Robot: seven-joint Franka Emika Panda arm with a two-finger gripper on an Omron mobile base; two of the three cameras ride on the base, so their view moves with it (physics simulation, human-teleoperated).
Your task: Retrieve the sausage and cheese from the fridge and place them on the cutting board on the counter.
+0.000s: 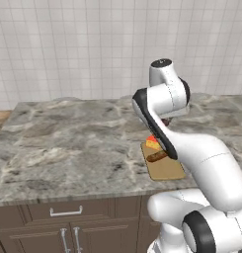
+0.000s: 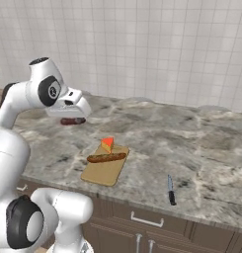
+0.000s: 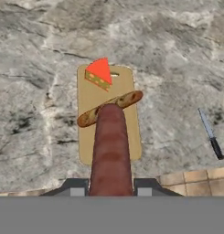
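Note:
My gripper (image 3: 112,189) is shut on the sausage (image 3: 111,151), a short dark maroon link that hangs above the cutting board (image 3: 131,137). From the right base, the gripper (image 2: 73,117) hovers over the counter (image 2: 191,143) with the sausage (image 2: 73,121) under the hand, up and left of the board (image 2: 102,174). The cheese (image 3: 100,73), a yellow-orange wedge with a red rind, lies at the board's far end. It also appears as the cheese (image 1: 153,144) beside my arm and the cheese (image 2: 108,144). The fridge is out of view.
A longer, lighter brown baguette (image 3: 129,99) lies across the board just below the cheese. A black-handled knife (image 2: 170,190) lies on the marble right of the board. Cabinet drawers (image 1: 65,212) run under the counter edge.

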